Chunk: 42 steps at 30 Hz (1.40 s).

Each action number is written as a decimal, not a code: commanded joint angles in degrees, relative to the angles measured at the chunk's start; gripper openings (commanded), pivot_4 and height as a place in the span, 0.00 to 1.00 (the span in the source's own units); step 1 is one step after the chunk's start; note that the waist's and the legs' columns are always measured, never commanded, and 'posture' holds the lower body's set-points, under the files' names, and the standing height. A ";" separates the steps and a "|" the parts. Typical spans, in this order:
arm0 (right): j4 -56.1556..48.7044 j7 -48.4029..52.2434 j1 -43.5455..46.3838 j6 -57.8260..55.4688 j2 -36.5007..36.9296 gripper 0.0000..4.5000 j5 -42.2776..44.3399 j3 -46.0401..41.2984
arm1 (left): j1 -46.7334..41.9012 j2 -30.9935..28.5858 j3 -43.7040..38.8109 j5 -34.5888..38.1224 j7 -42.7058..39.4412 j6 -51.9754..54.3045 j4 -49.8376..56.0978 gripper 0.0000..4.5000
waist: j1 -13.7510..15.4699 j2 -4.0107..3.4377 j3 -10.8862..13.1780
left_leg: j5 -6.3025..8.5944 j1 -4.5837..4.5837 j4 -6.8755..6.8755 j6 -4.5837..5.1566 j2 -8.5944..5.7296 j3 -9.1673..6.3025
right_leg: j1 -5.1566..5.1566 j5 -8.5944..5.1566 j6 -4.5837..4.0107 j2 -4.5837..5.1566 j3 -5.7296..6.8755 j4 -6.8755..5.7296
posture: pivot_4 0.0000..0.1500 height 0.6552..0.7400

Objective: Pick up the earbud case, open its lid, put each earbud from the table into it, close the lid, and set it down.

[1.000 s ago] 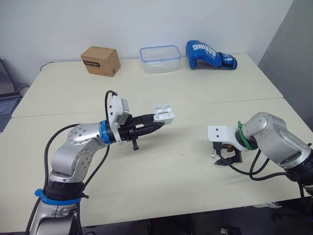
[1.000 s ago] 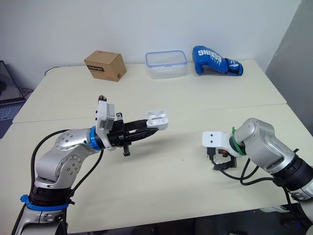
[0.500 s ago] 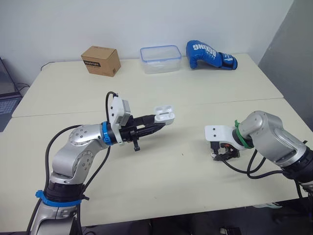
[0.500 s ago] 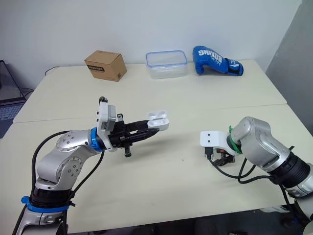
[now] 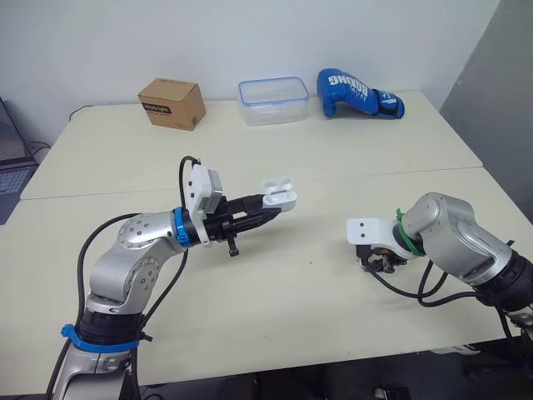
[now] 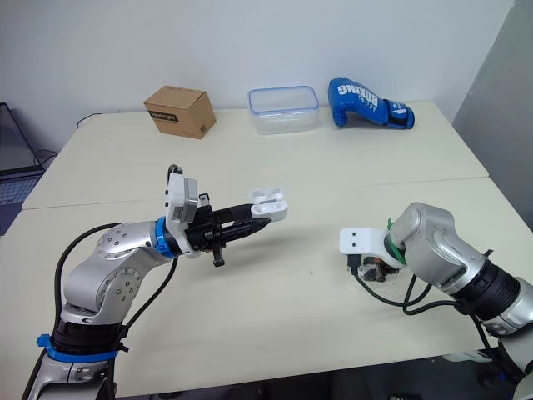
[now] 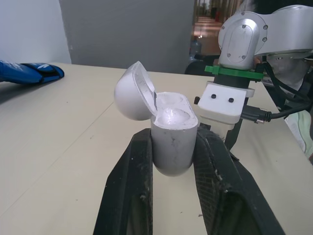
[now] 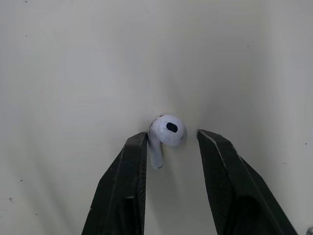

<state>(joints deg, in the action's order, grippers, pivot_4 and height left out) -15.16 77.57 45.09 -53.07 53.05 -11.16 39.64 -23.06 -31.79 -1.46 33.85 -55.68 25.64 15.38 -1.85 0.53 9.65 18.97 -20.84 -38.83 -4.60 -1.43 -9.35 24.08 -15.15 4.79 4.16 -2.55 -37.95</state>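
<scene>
One earbud [image 8: 166, 130] lies on the table [image 5: 291, 292], lower right, between parted fingers of the right gripper [image 8: 172, 135]. Left gripper [image 7: 173, 134] clamps the open-lidded earbud case [image 7: 171, 149] mid-frame.

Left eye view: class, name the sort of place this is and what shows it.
Probably a robotics lab or test room: plain tables against a bare white wall, unrelated props at the far edge (cardboard box, plastic container, blue boxing glove), and the left pincer gripping an earbud case.
</scene>
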 commanded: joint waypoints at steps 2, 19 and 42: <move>-2.15 0.56 1.20 -1.39 0.20 0.41 -0.54 0.18 | -0.21 -0.15 -0.15 0.46 -0.07 -0.59 2.14 0.17 | 0.00 0.00 0.00 | 0.00 0.00 0.00 0.00 0.00 0.00 | 0.00 0.00 0.00 0.00 0.00 0.00 | 1.00 1.00; -3.71 0.37 2.29 -3.79 0.27 0.33 -0.18 1.92 | -0.11 -0.13 -0.21 0.45 0.09 -0.58 2.25 0.17 | 0.00 0.00 0.00 | 0.00 0.00 0.00 0.00 0.00 0.00 | 0.00 0.00 0.00 0.00 0.00 0.01 | 1.00 1.00; -4.14 -0.17 3.42 -5.79 0.03 0.09 2.32 -2.37 | -0.12 0.74 -0.87 -0.89 1.97 -1.84 0.84 0.17 | 0.01 0.00 0.00 | 0.00 0.00 0.00 0.00 0.00 0.00 | 0.00 0.00 0.00 0.00 0.00 0.00 | 1.00 1.00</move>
<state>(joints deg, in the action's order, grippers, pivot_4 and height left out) -17.90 77.57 46.32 -58.28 52.79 -9.86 41.12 -22.81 -31.46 -1.48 33.45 -54.87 25.49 15.35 -1.84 0.53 9.66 18.97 -20.84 -38.83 -4.61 -1.43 -9.35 24.08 -15.15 4.79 4.16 -2.55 -37.95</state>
